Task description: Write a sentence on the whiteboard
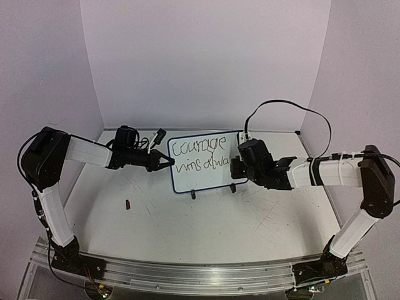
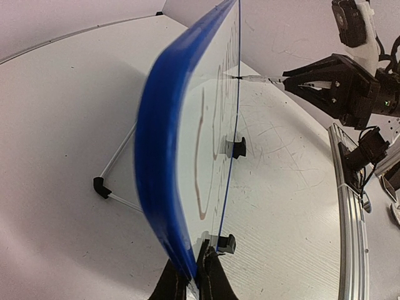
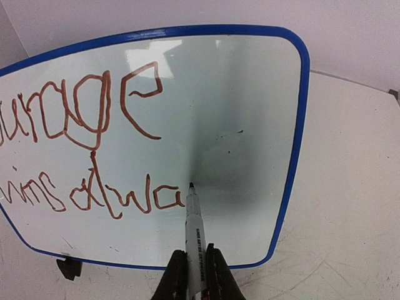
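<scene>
Standing upright w/ blue frame, whiteboard (image 1: 214,179) — sentence (image 1: 199,149) reads "Courage wins alwa".

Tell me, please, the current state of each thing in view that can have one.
whiteboard: standing upright, edge clamped.
sentence: unfinished, reads "Courage wins alwa".
marker: uncapped, tip at the whiteboard.
left claw: shut on the whiteboard.
right claw: shut on the marker.

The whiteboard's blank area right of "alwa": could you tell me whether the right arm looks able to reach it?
Probably yes. The right hand holds the marker with its tip at the whiteboard just past the writing, and nothing lies between it and the blank area.
</scene>
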